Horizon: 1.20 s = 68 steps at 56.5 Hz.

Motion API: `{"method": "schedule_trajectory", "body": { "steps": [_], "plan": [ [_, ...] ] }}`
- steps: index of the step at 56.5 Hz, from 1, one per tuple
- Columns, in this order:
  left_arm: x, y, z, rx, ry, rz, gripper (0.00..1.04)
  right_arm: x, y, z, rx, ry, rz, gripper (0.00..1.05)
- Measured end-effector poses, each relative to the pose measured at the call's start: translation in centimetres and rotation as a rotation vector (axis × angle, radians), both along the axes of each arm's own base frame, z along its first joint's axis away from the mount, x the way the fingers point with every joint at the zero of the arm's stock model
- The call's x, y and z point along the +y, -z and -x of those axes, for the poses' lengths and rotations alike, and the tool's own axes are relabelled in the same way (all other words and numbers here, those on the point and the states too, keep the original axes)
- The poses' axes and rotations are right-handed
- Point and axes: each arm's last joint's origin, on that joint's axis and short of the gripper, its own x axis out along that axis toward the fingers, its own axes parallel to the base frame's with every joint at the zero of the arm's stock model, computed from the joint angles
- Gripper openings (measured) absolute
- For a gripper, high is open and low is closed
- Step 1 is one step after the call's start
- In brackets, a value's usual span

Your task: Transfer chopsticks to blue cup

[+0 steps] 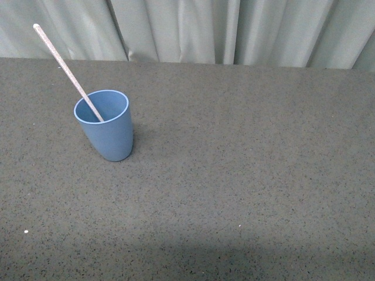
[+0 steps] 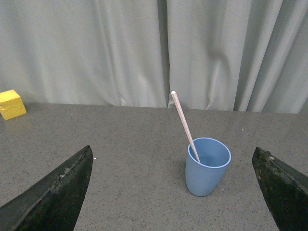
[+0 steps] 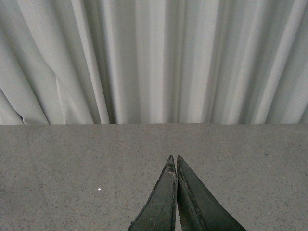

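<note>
Our left hand [image 2: 175, 192] is spread wide and empty, its two dark fingers [image 2: 53, 192] apart above the counter [image 2: 125, 144]. Ahead of it, between the fingers, stands the blue cup [image 2: 207, 167] upright, with a thin stick inside, leaning on the rim. A yellow block [image 2: 10, 104] sits well off by the curtain [image 2: 96, 48]. Our right hand [image 3: 176, 166] is pressed closed on nothing. We read no writing anywhere

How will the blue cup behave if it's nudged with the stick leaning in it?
The blue cup tapers to a narrow base, so it probably tips more readily than it slides. The stick leans on its rim and sticks out well above it, likely adding leverage towards that side. It looks like thin plastic, probably light.
</note>
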Motion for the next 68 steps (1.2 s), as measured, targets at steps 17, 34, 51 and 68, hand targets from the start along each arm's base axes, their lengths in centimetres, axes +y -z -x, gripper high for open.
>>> {"method": "schedule_trajectory", "body": {
  "steps": [17, 34, 51, 68],
  "plan": [
    [0.0, 0.0, 0.0, 0.0, 0.0, 0.0, 0.98, 0.0, -0.1, 0.8, -0.004, 0.0, 0.0, 0.01],
    [0.0, 0.0, 0.0, 0.0, 0.0, 0.0, 0.98, 0.0, -0.1, 1.4, -0.004, 0.0, 0.0, 0.01],
    [0.0, 0.0, 0.0, 0.0, 0.0, 0.0, 0.98, 0.0, 0.2, 2.7, -0.002, -0.003, 0.0, 0.01],
    [0.0, 0.0, 0.0, 0.0, 0.0, 0.0, 0.98, 0.0, 0.2, 2.7, 0.002, -0.003, 0.001, 0.35]
  ]
}}
